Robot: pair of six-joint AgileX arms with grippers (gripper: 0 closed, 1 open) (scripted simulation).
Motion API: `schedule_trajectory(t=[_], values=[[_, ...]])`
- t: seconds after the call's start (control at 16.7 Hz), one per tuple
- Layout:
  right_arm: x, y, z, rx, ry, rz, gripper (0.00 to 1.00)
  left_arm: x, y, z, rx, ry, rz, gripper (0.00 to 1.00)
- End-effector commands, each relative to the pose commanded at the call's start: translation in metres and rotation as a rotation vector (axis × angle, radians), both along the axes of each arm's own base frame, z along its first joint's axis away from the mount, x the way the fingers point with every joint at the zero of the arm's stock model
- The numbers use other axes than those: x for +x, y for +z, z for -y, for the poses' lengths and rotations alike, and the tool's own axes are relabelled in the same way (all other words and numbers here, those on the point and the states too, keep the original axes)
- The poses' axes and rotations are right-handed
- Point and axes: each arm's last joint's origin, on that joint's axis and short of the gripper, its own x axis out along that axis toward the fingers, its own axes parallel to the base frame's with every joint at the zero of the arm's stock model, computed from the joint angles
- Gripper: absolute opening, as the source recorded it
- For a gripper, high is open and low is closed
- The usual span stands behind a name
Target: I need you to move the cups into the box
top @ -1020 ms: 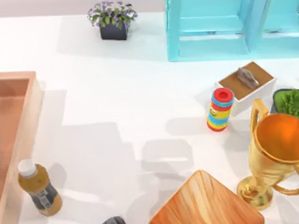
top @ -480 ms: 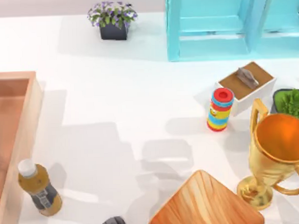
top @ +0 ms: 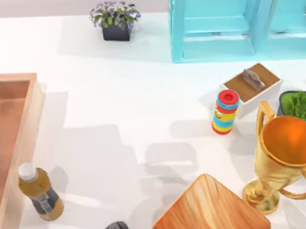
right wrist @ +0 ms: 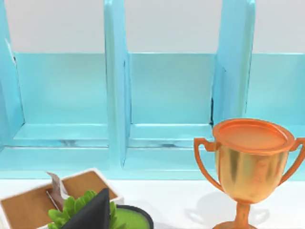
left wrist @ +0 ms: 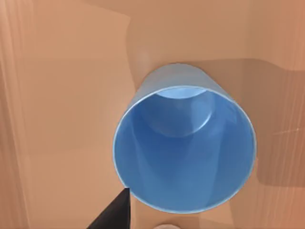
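Looking down from my left hand, the blue tumbler sits directly below it, upright and mouth up, on the reddish-brown floor of the wooden box; one dark fingertip lies just beside the rim, and I cannot tell how far this hand is open. My right hand faces the turquoise cabinet, with the gold trophy nearer, and I cannot tell its opening either.
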Motion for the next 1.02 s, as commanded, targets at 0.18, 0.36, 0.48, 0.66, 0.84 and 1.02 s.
schedule_trajectory(t=[0.18, 0.36, 0.48, 0.66, 0.84, 1.02], values=[[0.0, 0.0, 0.0, 0.0, 0.0, 0.0, 1.0, 0.0, 0.0, 0.0, 0.0, 0.0, 0.0, 1.0], [0.0, 0.0, 0.0, 0.0, 0.0, 0.0, 1.0, 0.0, 0.0, 0.001, 0.0, -0.002, 0.001, 1.0], [0.0, 0.0, 0.0, 0.0, 0.0, 0.0, 1.0, 0.001, 0.004, 0.0, 0.0, -0.001, 0.0, 1.0], [0.0, 0.0, 0.0, 0.0, 0.0, 0.0, 1.0, 0.005, 0.027, -0.001, 0.0, 0.0, -0.005, 1.0], [0.0, 0.0, 0.0, 0.0, 0.0, 0.0, 1.0, 0.006, 0.066, -0.001, 0.001, -0.001, -0.002, 1.0], [0.0, 0.0, 0.0, 0.0, 0.0, 0.0, 1.0, 0.001, 0.094, 0.0, 0.0, -0.002, -0.001, 1.0]])
